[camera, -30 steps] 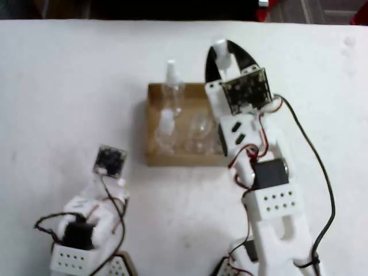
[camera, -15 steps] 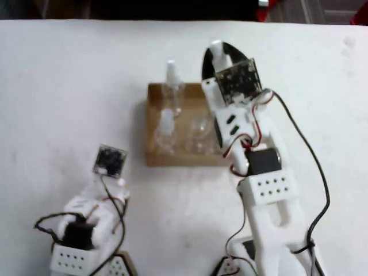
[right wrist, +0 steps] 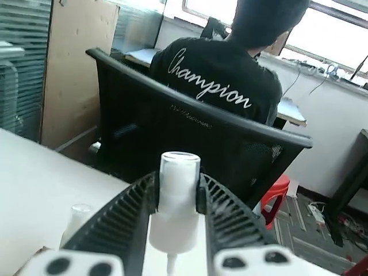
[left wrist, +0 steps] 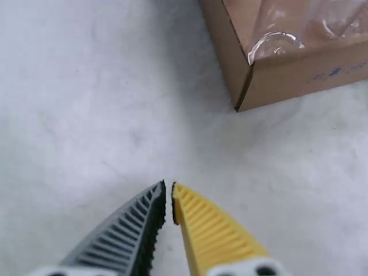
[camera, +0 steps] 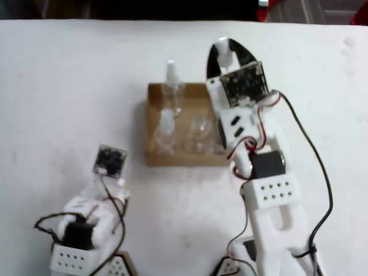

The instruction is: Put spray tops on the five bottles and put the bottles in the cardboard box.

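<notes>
- Right gripper (right wrist: 175, 179): the jaws are clenched on a white spray top (right wrist: 175, 201), with one black ribbed finger pressed against each side of it. From the high view I see this gripper (camera: 227, 53) held just beyond the far right corner of the cardboard box (camera: 150, 156).
- Left gripper (left wrist: 168, 192): the jaws, one grey and one yellow, are drawn together to a hairline gap and grasp nothing. The tips are poised over the bare white surface (left wrist: 86, 115), near a corner of the box (left wrist: 270, 86) but apart from it.
- Cardboard box: it is open-topped and sits mid-surface. The right arm overhangs its right side and hides that part of the inside.
- Upright bottle (camera: 171, 87): clear, with a white top fitted, it stands in the far left corner of the box.
- Second bottle (camera: 165, 127): clear and also white-topped, it sits in the box just nearer than the first.
- Further bottles (camera: 200, 133): these are clear shapes in the box beside the second bottle. Their outlines run together, so I cannot count them or tell whether they carry tops.
- Bottle base (left wrist: 275, 43): in the left wrist view a rounded clear end shows through the open top of the box. The rest of that bottle is cut off at the frame edge.
- Writing: there are faint blue marks (left wrist: 339, 72) on the box's side wall, too faint and partial for me to make out.
</notes>
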`<state>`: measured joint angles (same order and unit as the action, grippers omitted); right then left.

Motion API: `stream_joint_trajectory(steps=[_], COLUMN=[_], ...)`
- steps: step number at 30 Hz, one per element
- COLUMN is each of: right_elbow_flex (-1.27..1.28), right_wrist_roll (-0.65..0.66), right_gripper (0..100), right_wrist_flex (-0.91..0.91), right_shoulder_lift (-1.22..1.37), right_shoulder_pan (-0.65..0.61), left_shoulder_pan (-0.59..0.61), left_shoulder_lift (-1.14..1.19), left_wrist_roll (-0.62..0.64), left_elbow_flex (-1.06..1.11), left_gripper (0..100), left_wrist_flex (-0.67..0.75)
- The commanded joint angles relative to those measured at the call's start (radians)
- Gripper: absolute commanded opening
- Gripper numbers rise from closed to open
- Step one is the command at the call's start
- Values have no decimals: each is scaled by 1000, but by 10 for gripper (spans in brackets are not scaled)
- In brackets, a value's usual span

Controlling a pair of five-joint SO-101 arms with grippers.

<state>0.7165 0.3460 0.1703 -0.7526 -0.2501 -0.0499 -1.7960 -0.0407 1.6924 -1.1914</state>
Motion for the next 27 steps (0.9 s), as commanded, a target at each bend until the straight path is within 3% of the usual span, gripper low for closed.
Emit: stream_joint_trajectory(steps=[1,27], right_elbow_flex=[-60,-61], right_wrist_roll=[6,5], right_gripper=[15,15], right_wrist_flex=[-30,-31], right_shoulder_lift=[1,71], right_shoulder_pan=[8,35], left_shoulder_pan=[4,2], left_shoulder_lift=[-7,-7], left_wrist_roll=[-12,-12], left_elbow_flex=[2,2], left_gripper=[24,24], left_wrist_flex=[-6,-6])
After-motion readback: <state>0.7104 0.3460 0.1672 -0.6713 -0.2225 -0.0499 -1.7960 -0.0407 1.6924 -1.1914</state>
